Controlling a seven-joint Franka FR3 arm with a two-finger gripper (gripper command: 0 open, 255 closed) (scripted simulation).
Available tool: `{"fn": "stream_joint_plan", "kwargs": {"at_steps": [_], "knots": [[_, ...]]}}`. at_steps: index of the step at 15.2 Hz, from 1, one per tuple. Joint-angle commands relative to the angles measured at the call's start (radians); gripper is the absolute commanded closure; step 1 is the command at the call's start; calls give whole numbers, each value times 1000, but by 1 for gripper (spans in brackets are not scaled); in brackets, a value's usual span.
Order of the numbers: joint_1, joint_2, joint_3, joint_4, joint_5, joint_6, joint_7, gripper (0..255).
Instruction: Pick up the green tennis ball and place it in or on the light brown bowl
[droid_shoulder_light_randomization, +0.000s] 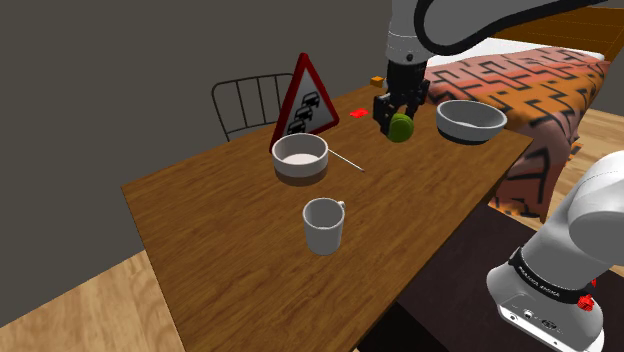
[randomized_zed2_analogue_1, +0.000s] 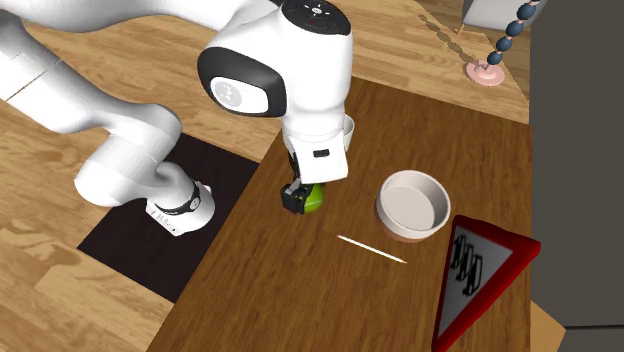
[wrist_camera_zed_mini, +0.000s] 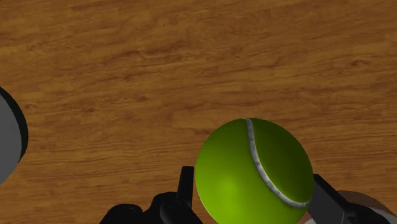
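ball in claw, bowl not yet reached

nearest the stand, a white mug (droid_shoulder_light_randomization: 323, 225) is noted on the wooden surface (droid_shoulder_light_randomization: 220, 230). beyond it the light brown bowl (droid_shoulder_light_randomization: 300, 158) is found, pale inside and brown at the foot, with a thin white stick (droid_shoulder_light_randomization: 346, 160) lying just beside it. further on, the claw (droid_shoulder_light_randomization: 399, 120) is pinched on the green tennis ball (droid_shoulder_light_randomization: 403, 129). in the wrist view the fingers (wrist_camera_zed_mini: 324, 197) are pressed to either side of it. the ball is judged to hang clear of the surface, well apart from the brown bowl. a grey bowl (droid_shoulder_light_randomization: 470, 120) is set farther from the ball on its other side. a triangular road sign (droid_shoulder_light_randomization: 305, 98) stands just behind the brown bowl.

risks, as judged:
- the round ball could be squeezed out of the grip during the carry.
- if released from too high, it could bounce out of the bowl and roll off the surface.
- the sign could be clipped on a low approach.
- the farther grey bowl could be mistaken for the target.
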Motion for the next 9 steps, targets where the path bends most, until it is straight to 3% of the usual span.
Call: {"fn": "stream_joint_plan", "kwargs": {"at_steps": [1,9], "knots": [[1,71,21,61,-2,8,26,255],[6,388,89,381,-52,-10,130,255]]}}
